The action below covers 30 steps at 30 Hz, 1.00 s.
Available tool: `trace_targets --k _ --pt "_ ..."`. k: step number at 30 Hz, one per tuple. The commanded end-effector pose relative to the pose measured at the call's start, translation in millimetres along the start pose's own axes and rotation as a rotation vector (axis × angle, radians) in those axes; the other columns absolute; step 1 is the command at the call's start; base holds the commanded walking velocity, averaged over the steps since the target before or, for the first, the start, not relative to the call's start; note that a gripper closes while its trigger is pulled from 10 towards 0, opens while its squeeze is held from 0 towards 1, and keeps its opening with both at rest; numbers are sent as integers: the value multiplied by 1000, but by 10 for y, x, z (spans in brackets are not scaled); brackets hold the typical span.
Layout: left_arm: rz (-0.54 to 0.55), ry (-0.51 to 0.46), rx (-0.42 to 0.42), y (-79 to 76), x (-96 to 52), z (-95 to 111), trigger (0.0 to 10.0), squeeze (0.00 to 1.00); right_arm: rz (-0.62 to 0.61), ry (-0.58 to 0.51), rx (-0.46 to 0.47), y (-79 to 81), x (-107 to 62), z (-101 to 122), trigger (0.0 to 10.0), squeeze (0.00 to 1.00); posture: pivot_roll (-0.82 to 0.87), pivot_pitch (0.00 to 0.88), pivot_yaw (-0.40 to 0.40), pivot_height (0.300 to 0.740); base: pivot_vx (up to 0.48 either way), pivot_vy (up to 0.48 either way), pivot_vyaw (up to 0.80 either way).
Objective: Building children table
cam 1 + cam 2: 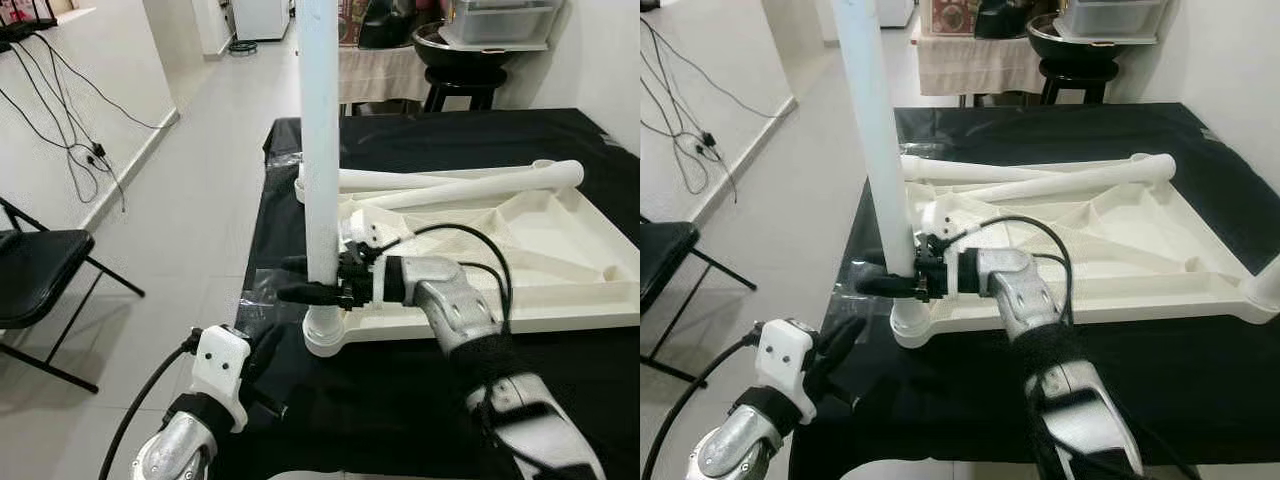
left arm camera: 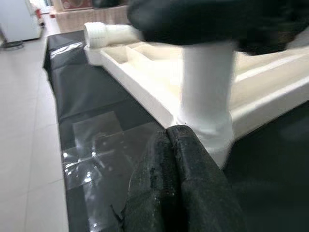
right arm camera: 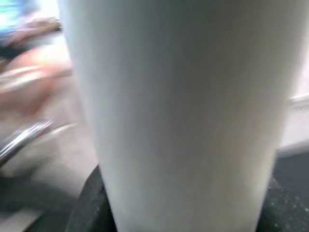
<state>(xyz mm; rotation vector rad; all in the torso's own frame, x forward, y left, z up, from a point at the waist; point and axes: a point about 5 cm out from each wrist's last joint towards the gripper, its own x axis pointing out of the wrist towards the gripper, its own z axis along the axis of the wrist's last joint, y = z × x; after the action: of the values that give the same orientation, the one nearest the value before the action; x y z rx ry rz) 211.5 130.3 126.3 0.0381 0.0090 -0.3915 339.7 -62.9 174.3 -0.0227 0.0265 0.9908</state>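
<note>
Right gripper [image 1: 300, 280] has its fingers pinching the white table leg [image 1: 320, 150] low on its shaft; the leg stands upright, long axis vertical, in the corner socket [image 1: 325, 335] of the upturned white tabletop [image 1: 560, 250] at the near left corner of the black surface [image 1: 400, 400]. Left gripper [image 1: 262, 385] sits just below and beside that socket, fingers pressed together and empty. Two loose legs [image 1: 470, 185] lie across the tabletop's far side; the right arm is the one on the leg.

Pale tiled room, daylight from the far end.
A black folding chair [image 1: 40, 270] stands left; cables [image 1: 70, 120] trail along the white wall [image 1: 80, 90]; a black stool [image 1: 465, 75] stands far.
</note>
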Motion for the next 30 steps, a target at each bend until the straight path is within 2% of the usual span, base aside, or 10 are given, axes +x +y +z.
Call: trace_targets --k 1,2,5,11,12,14,15,22,23,30 --pt "-7 -2 -5 5 -19 16 10000 0 -278 137 76 -172 -125 -258 0 0 20 102 8 740 0 0 0" --pt "-6 -3 -3 24 -26 27 10000 0 -354 171 102 170 -179 -368 0 0 10 116 34 740 0 0 0" --pt "-3 -1 5 37 -32 21 10000 0 -228 126 64 310 -147 -281 0 0 0 110 39 740 0 0 0" --pt "-10 -2 -6 23 -21 32 10000 0 -251 163 89 190 -98 -328 0 0 19 112 21 740 0 0 0" --pt "-3 -4 -3 26 -20 36 10000 0 -202 151 89 217 -74 -315 10000 0 22 115 20 740 0 0 0" --pt "2 -6 0 29 -19 39 10000 0 -192 142 89 248 -62 -293 10000 0 22 115 20 740 0 0 0" --pt "6 -7 1 30 -18 42 10000 0 -182 136 97 296 -56 -250 10000 1000 21 112 20 740 0 0 0" --pt "-1 -7 -13 30 -10 37 10000 0 72 96 63 361 24 -162 10000 1000 20 109 22 740 0 0 0" --pt "-3 -7 -13 27 -6 35 10000 0 208 89 38 342 55 -121 10000 0 24 101 23 740 0 0 0" --pt "-2 -6 -13 17 9 28 10000 0 530 115 -11 172 58 -25 10000 0 40 92 16 740 0 0 0"
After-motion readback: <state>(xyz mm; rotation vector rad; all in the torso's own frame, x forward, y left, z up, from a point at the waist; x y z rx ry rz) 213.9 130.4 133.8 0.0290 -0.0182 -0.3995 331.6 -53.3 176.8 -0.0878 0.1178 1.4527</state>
